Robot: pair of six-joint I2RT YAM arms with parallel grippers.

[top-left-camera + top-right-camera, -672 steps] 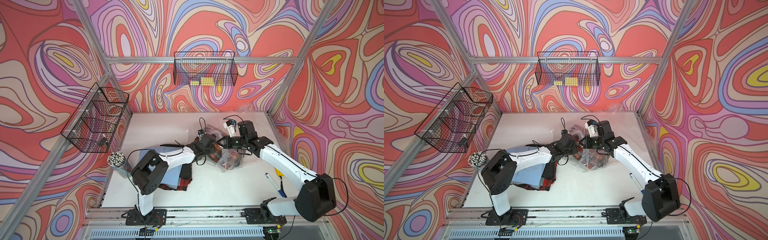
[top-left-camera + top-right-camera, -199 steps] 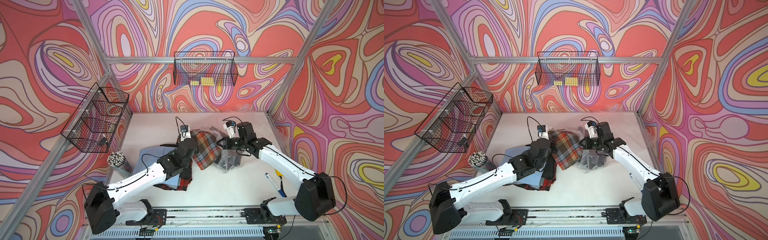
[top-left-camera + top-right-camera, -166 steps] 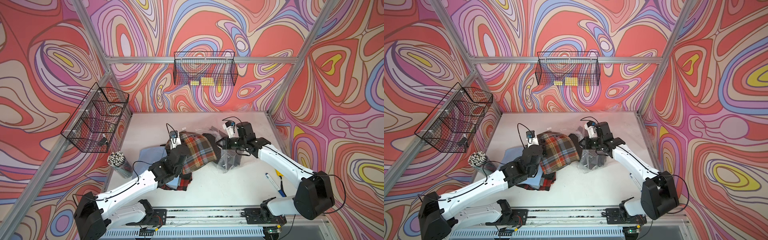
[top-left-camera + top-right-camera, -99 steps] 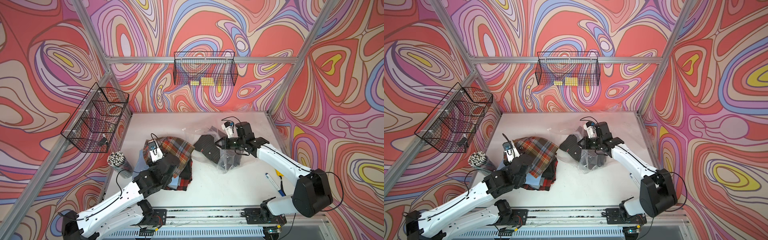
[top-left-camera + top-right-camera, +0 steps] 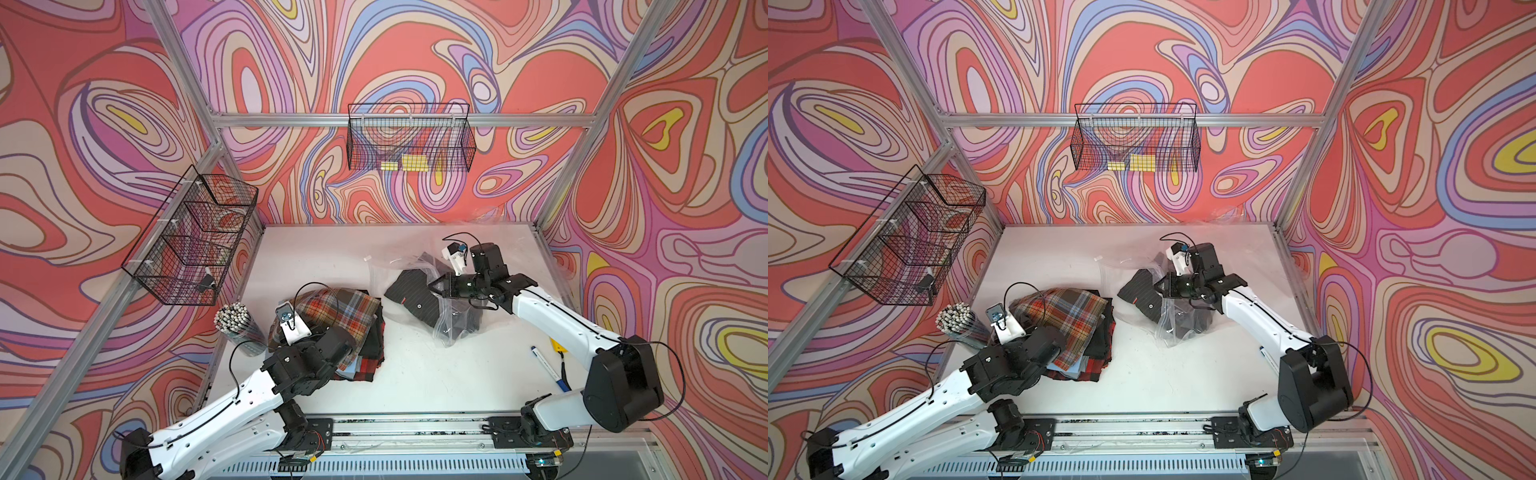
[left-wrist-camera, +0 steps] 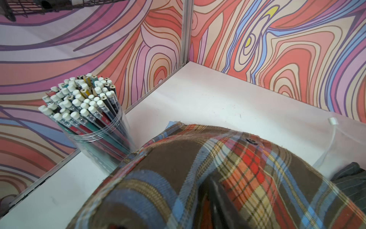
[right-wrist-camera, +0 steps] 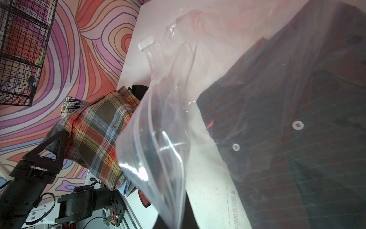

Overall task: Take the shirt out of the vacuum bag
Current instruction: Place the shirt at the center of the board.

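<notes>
Swirl-patterned walls (image 5: pixel 415 62) are enclosing the white table (image 5: pixel 415 374); aluminium posts (image 5: pixel 623 62) are rising from its far corners, and wire baskets (image 5: pixel 409 143) are hanging on two walls.

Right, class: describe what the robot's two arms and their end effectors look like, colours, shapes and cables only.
The left arm and right arm both have white tubular links between bulky black joints, with thin black cables looping alongside. Each wrist carries a white camera bracket. The left end effector and right end effector are black, pointed and triangular.

Plaid shirt (image 5: pixel 336 311) draped on folded clothes (image 5: pixel 368 365) — clear vacuum bag (image 5: pixel 446 328) crumpled nearby
</notes>
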